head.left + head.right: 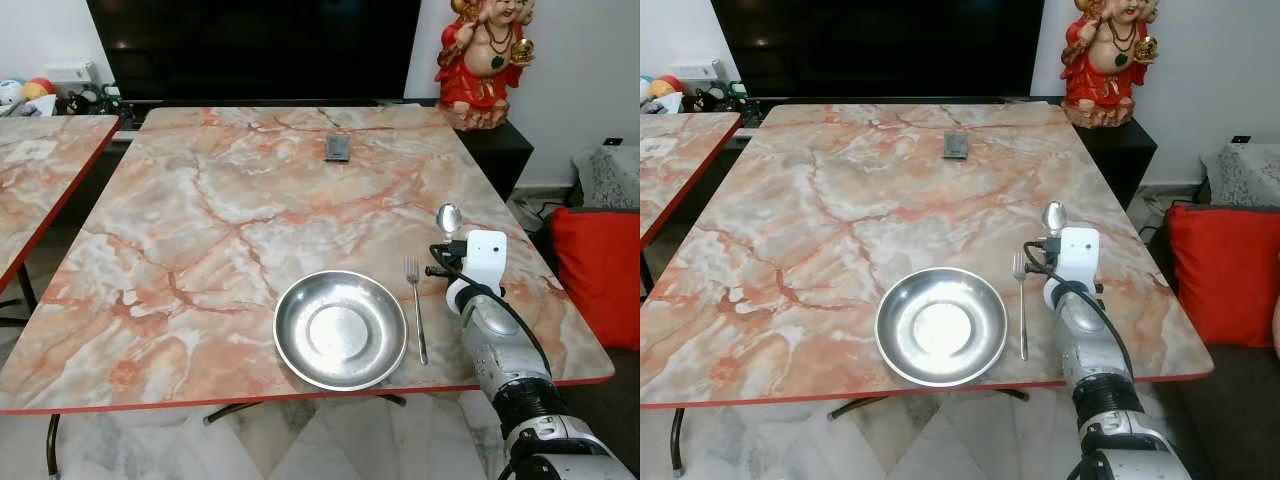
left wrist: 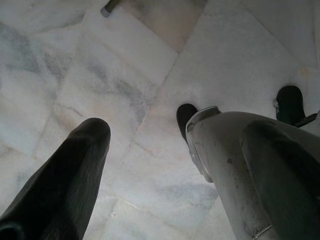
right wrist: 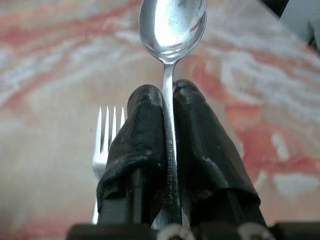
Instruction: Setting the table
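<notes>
The right gripper [image 3: 169, 150] squeezes its two black fingers tight on the handle of a spoon [image 3: 172, 27], holding it over the table [image 1: 200, 200] just right of the fork [image 1: 415, 305]. The fork already lies beside the plate [image 1: 340, 329], so the spoon probably goes next to it. The left gripper [image 2: 145, 165] hangs idle over the floor, fingers apart.

I see a round steel plate [image 1: 340, 329] at the table's near edge; a fork [image 1: 415, 308] lies flat at its 3 o'clock; my right hand [image 3: 169, 100] pinches a spoon [image 3: 171, 30], bowl forward.
</notes>
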Controlling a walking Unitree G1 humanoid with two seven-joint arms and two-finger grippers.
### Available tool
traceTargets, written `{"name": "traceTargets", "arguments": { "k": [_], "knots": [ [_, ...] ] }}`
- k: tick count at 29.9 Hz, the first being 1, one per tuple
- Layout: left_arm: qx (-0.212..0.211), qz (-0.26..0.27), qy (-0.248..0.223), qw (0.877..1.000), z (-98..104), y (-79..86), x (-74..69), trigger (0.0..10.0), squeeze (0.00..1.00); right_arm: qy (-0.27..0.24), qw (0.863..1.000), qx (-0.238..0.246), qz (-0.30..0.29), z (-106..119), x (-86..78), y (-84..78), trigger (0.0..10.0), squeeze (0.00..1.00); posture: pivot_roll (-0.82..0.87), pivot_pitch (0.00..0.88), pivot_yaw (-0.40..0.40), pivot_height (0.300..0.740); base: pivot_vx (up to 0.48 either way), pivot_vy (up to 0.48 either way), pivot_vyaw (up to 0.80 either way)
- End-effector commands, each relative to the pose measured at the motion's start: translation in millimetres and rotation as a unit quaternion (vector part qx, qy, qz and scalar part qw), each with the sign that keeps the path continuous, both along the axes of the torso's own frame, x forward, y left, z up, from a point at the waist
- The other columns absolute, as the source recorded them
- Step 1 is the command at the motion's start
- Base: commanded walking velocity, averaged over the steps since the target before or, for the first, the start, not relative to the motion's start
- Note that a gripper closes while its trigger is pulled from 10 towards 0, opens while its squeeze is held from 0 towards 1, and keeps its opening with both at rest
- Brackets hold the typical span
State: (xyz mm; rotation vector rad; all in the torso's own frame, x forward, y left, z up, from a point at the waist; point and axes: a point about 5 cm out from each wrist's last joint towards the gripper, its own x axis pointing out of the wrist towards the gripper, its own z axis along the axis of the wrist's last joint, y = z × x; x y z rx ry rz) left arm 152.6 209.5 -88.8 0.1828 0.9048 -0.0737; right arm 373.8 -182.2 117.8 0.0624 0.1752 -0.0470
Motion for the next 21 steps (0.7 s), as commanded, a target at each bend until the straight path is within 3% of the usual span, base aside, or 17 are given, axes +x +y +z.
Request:
{"name": "traceTargets", "arguments": {
  "k": [1,8,21],
  "knots": [
    [0.001,-0.001,0.009,1.000,-1,2.3,-3.8,10.0,0.00,0.018,1.000,0.001,-0.003,-6,-1.6,0.2,10.0,0.00,0.03,0.109,-0.004,0.740,0.000,0.000,0.00],
    [0.001,-0.001,0.011,1.000,-1,3.8,-4.9,10.0,0.00,0.034,0.999,0.001,-0.001,-13,-4.4,2.4,10.0,0.00,0.03,0.110,-0.004,0.740,0.000,0.000,0.00],
    [0.001,-0.002,0.014,1.000,-2,4.8,-7.1,10.0,0.00,0.039,0.999,-0.007,-0.013,-22,-23.9,6.5,10.0,0.00,0.02,0.114,-0.007,0.740,0.000,0.000,0.00]
  ]
}}
